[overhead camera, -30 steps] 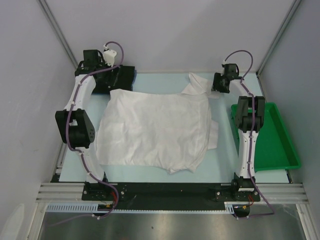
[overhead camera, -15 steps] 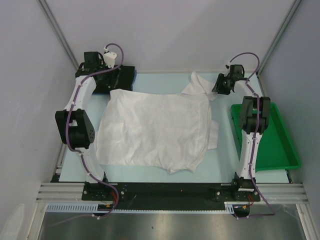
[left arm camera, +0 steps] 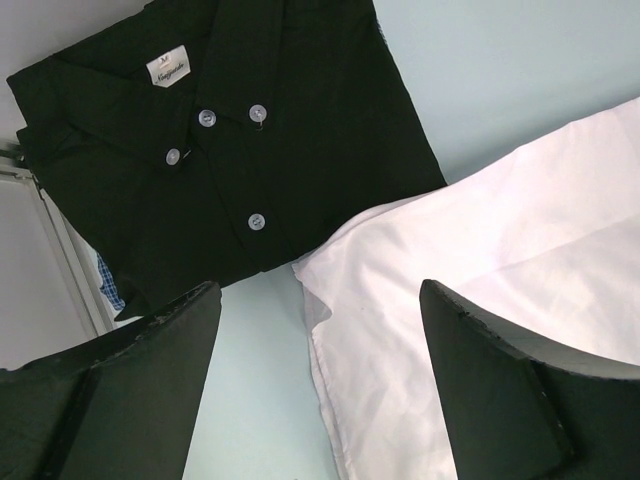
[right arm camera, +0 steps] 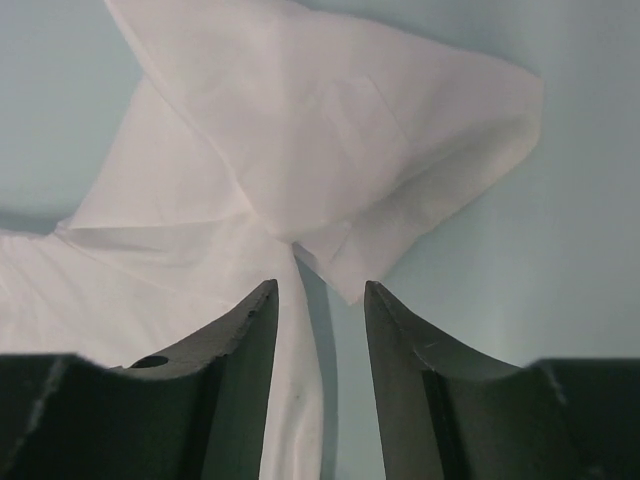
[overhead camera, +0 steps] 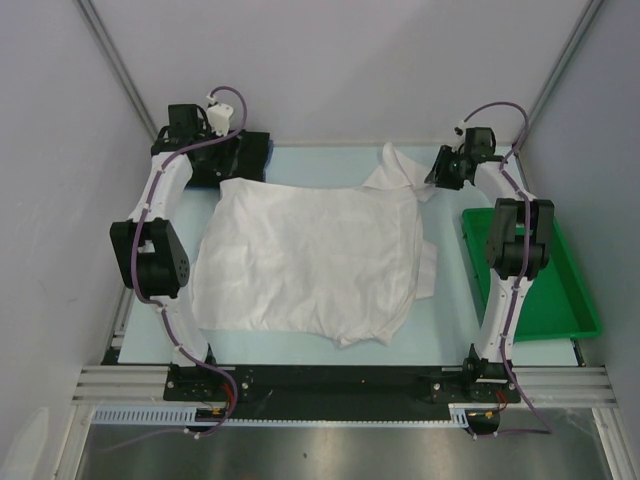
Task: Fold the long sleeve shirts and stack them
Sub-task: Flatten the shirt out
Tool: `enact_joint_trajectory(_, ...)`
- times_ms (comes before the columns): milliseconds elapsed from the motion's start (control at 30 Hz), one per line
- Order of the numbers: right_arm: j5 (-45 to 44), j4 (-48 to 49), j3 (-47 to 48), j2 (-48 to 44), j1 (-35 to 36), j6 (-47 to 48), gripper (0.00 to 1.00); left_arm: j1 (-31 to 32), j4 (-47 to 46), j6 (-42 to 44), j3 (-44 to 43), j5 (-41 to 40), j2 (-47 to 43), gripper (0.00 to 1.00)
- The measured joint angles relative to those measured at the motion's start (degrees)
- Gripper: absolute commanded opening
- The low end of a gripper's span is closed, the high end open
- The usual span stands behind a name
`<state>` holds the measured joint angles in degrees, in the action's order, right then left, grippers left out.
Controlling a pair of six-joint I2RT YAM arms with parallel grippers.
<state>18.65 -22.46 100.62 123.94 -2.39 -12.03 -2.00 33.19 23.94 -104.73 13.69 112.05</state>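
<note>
A creased white cloth shirt [overhead camera: 310,250] lies spread on the pale table [overhead camera: 450,320], with a green plastic tray [overhead camera: 565,290] to its right. Farther back the right gripper [right arm camera: 320,290], fingers narrowly apart, hovers at its sleeve and holds nothing. The left gripper [left arm camera: 320,295], fingers wide apart, hangs by a folded black buttoned shirt [left arm camera: 250,130].

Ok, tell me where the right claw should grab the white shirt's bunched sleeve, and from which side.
Grip the pointed flap of the sleeve at the far right corner of the white shirt, where the cloth doubles over. It lies just ahead of the right claw. Probably best to come from the right, over the bare table, jaws astride that folded edge. The flat body offers no such lip.
</note>
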Motion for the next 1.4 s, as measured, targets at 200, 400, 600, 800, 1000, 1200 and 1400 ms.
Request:
enact_joint_trajectory(200,-2.82,-0.44,-2.1,1.62,1.51,0.33,0.45,-0.02,-0.09,0.0,0.0,-0.09,-0.33,0.86)
enact_joint_trajectory(400,-6.43,0.0,-1.6,4.98,3.32,2.95,0.44,-0.04,-0.11,0.07,0.26,-1.57,-1.31,0.86)
enact_joint_trajectory(600,-11.17,1.07,-0.22,6.27,5.35,5.92,0.0,-0.07,-0.09,0.39,1.84,-2.93,-3.15,0.86)
enact_joint_trajectory(800,-8.35,2.14,-3.34,4.2,4.37,6.69,0.0,-0.33,-0.24,0.57,2.1,-3.19,-3.32,0.86)
enact_joint_trajectory(1000,-1.51,2.36,-14.45,-11.15,-0.92,6.25,0.0,-0.81,-1.11,0.46,3.96,-2.86,-3.37,0.86)
enact_joint_trajectory(1200,3.56,9.16,-12.02,-23.37,-1.01,5.01,0.12,-0.81,-1.36,0.11,6.19,-2.56,-3.39,0.86)
enact_joint_trajectory(1400,-0.28,10.84,-8.48,-17.97,3.3,5.53,0.32,-0.92,-1.38,-0.04,6.32,-2.56,-3.85,0.87)
